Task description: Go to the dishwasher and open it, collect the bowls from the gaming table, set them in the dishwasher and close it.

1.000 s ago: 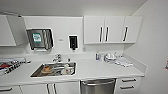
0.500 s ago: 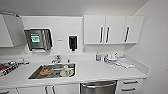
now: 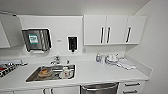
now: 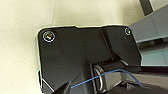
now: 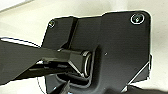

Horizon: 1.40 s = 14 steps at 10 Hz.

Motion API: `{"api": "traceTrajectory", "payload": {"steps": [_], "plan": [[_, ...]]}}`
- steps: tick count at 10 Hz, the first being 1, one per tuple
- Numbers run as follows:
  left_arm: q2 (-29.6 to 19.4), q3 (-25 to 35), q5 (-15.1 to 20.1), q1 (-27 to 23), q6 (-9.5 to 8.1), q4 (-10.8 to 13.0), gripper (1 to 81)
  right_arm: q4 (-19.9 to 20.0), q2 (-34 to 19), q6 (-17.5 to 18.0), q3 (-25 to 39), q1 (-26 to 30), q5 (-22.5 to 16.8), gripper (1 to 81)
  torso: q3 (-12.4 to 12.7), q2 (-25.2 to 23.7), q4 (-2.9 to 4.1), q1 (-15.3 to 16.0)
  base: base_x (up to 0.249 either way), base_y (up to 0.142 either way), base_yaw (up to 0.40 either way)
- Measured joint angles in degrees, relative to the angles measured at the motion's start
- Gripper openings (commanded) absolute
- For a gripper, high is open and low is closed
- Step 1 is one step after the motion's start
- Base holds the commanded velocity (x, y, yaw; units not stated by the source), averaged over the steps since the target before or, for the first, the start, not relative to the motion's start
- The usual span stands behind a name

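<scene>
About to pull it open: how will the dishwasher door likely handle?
The dishwasher has a stainless front with a bar handle along its top edge, so it probably swings down stiffly and feels heavy. The smooth metal bar may be slippery. It sits shut under the countertop.

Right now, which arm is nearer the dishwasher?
Right, probably. The dishwasher sits right of centre in the head view, so on the right arm's side; the left arm's side faces the sink. Wrist views don't settle the actual gaps.
</scene>
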Motion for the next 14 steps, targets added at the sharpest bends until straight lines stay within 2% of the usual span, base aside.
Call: {"api": "traceTrajectory", "payload": {"steps": [10,14], "plan": [[0.0,0.0,0.0,0.0,-0.02,0.0,81.1,0.0,-0.1,0.0,0.0,0.0,0.1,81.1,0.0,0.0,0.0,0.0,0.083,0.055,0.0],[0.0,0.0,0.0,0.0,-0.02,0.0,81.1,0.0,0.0,0.0,0.0,0.0,0.0,81.1,0.0,0.0,0.0,0.0,0.083,0.0,0.0]]}}
